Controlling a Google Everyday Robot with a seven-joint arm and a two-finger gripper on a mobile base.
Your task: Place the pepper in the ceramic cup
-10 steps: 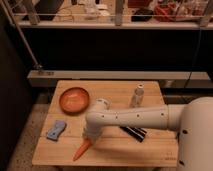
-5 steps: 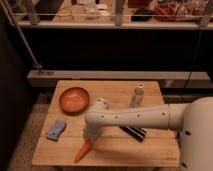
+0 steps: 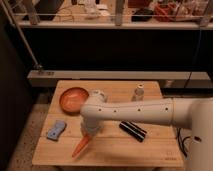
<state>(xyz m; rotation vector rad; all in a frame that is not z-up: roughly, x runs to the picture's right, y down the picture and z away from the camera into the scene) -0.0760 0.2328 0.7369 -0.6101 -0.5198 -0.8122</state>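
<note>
The pepper [image 3: 80,147] is a slim orange-red vegetable held in my gripper above the wooden table [image 3: 150,152] near the front left, its point toward the front edge. My gripper [image 3: 89,133] hangs from the white arm [image 3: 135,111] and is shut on the pepper's thick end, lifting it.
A round orange bowl [image 3: 74,99] sits at the back left. A small pale shaker [image 3: 139,93] stands at the back right. A black bar-shaped object [image 3: 132,131] lies right of the gripper. A blue object [image 3: 56,129] lies at the left edge.
</note>
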